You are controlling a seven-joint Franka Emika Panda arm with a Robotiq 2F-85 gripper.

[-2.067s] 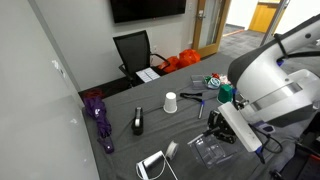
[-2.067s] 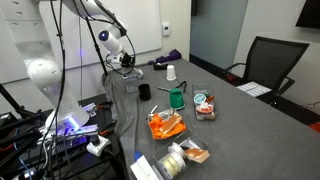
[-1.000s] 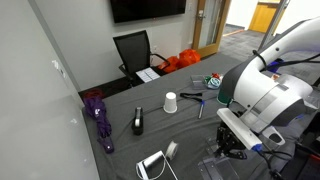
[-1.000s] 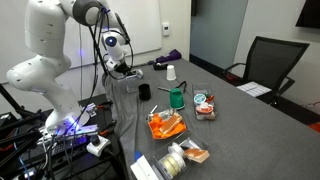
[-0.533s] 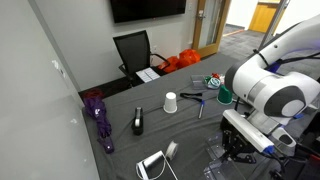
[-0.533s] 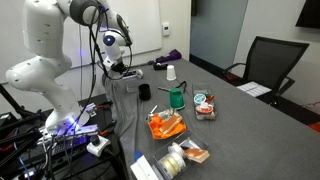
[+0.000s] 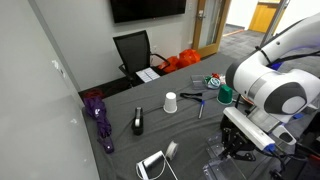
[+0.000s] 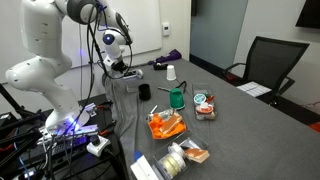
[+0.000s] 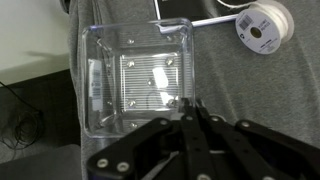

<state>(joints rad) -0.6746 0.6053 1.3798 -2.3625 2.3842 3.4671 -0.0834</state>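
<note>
Wrist view looks straight down on the clear plastic tray [image 9: 135, 85], held up above the grey bench [image 9: 255, 95] near its edge, with a white tape roll [image 9: 262, 24] just past its corner. The tool [image 9: 190, 104] has its jaws drawn almost together at the tray's right wall; they pinch that thin wall. I'd say any lift wants slowness: slick plastic held at one side tips easily.
</note>
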